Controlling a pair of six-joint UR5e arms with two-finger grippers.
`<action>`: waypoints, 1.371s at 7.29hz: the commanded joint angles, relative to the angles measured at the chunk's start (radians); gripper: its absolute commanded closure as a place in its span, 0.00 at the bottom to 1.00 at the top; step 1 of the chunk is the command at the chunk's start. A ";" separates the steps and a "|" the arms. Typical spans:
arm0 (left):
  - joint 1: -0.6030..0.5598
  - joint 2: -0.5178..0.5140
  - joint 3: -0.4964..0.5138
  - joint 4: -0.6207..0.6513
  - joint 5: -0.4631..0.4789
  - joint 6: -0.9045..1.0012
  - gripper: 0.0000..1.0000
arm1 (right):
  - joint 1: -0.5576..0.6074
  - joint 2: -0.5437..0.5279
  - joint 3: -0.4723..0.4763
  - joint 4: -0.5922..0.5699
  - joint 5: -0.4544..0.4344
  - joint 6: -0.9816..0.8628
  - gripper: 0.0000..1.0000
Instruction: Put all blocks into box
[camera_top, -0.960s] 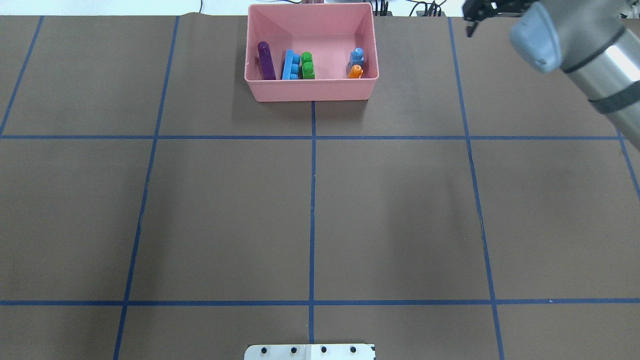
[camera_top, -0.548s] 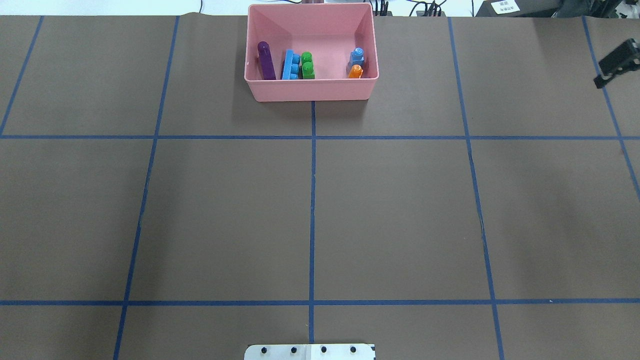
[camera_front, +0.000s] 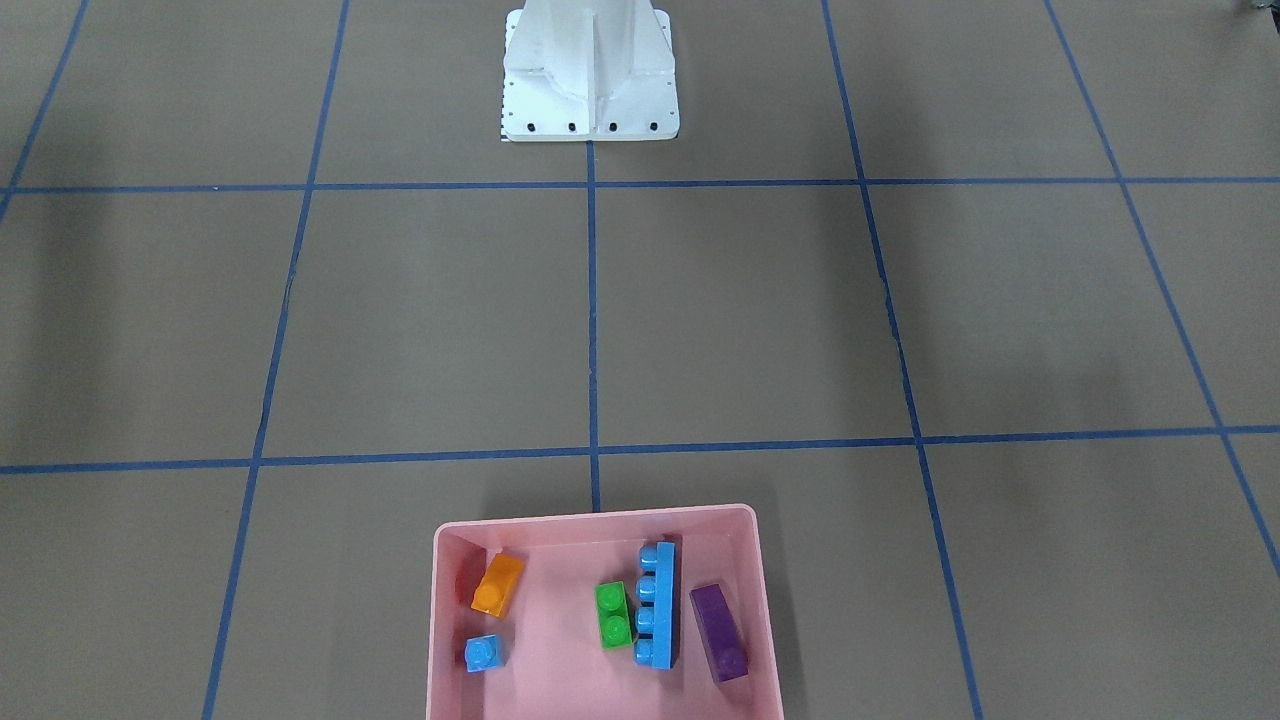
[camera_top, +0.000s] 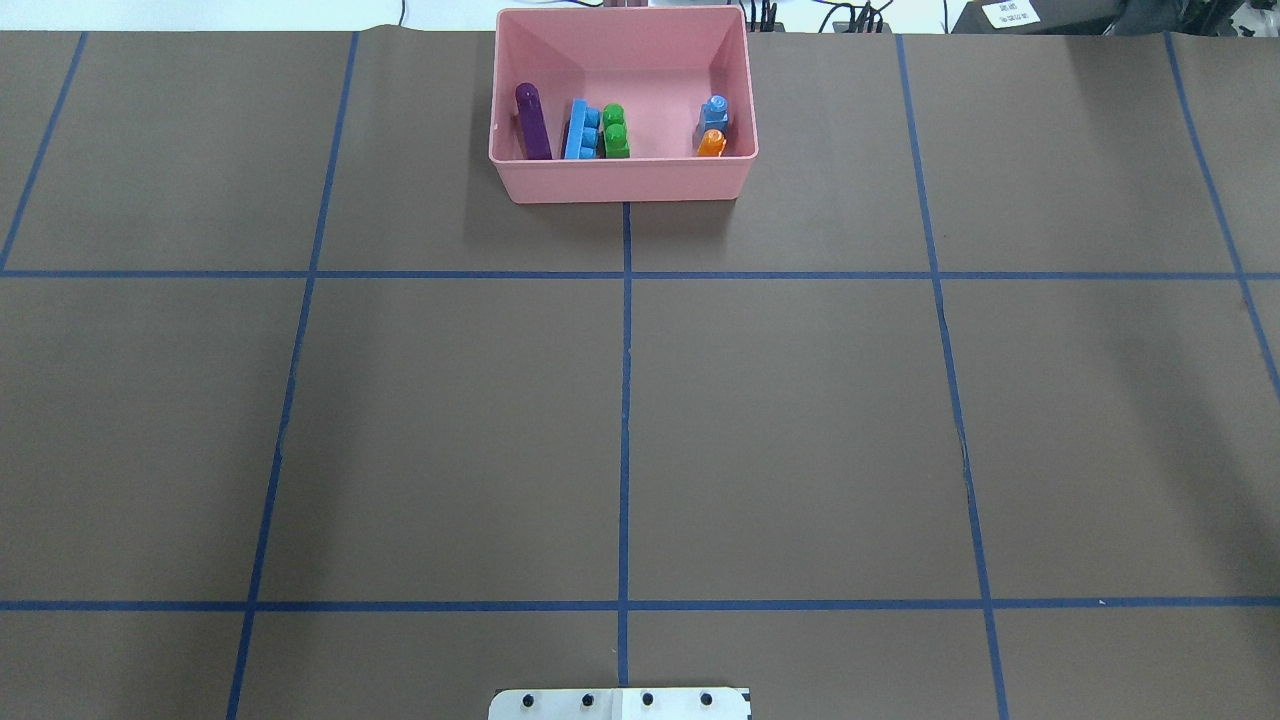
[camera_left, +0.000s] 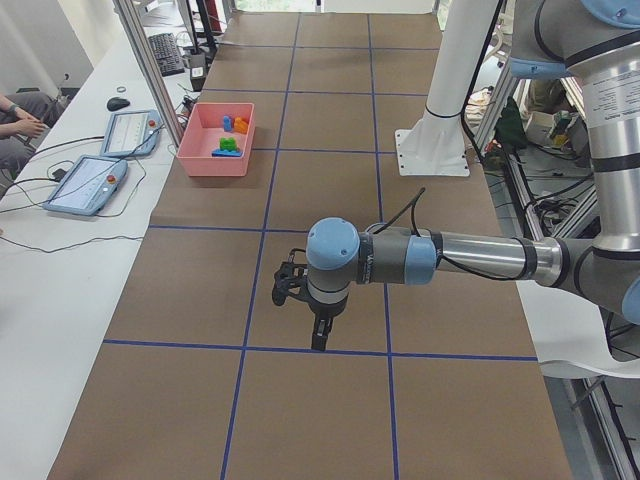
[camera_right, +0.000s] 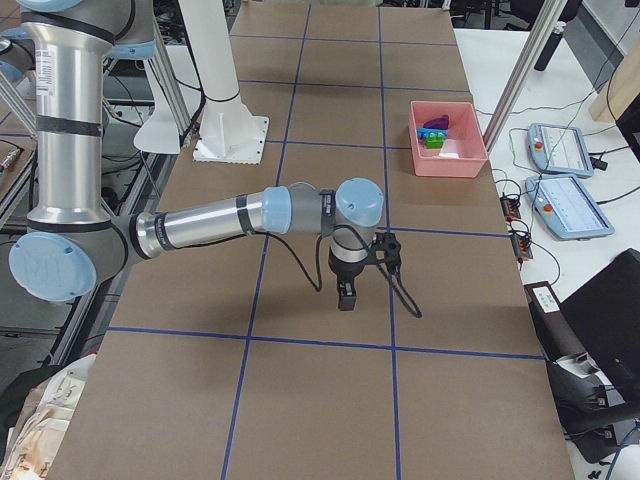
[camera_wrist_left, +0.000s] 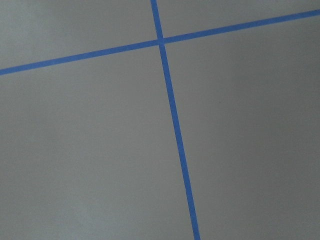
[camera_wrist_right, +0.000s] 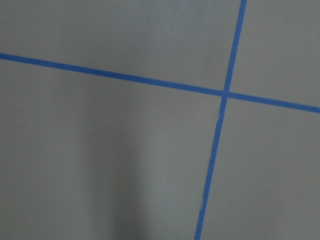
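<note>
**Now: five blocks boxed, right arm gone from the overhead view**

A second ago the right arm fills the far right corner of the overhead view. Half a second ago only a dark part of it shows at the right edge, and now no arm appears there at all. I read this as a retreat after the final drop, so I judge the task complete.

The box (camera_top: 620, 180) holds all five blocks inside its walls, unmoved across the three overhead pictures:
- the purple block (camera_top: 532, 125)
- the long blue block (camera_top: 580, 130)
- the green block (camera_top: 615, 130)
- the small blue block (camera_top: 714, 110)
- the orange block (camera_top: 711, 143)

The overhead and front views give me the box's contents but neither gripper. Only the side views show the left gripper (camera_left: 317, 335) and the right gripper (camera_right: 346, 298), each hanging fingers-down above the table (camera_wrist_left: 100, 150).

The box lies well apart from both pairs of jaws, out ahead of them on the side away from the robot's base. From these side views I cannot tell how far either pair of jaws stands apart, nor whether they hold anything. Below the jaws, the wrist views show only table and blue tape (camera_wrist_left: 172, 125), with no fingers in view and no block.
</note>
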 joint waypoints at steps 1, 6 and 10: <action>-0.007 0.002 -0.004 0.005 -0.002 0.010 0.00 | 0.012 -0.160 -0.015 0.208 -0.002 0.013 0.00; -0.007 0.011 -0.028 0.000 -0.012 0.011 0.00 | 0.012 -0.162 0.007 0.238 -0.009 0.089 0.00; -0.007 0.014 -0.027 -0.003 -0.003 0.010 0.00 | 0.010 -0.160 0.011 0.238 0.003 0.091 0.00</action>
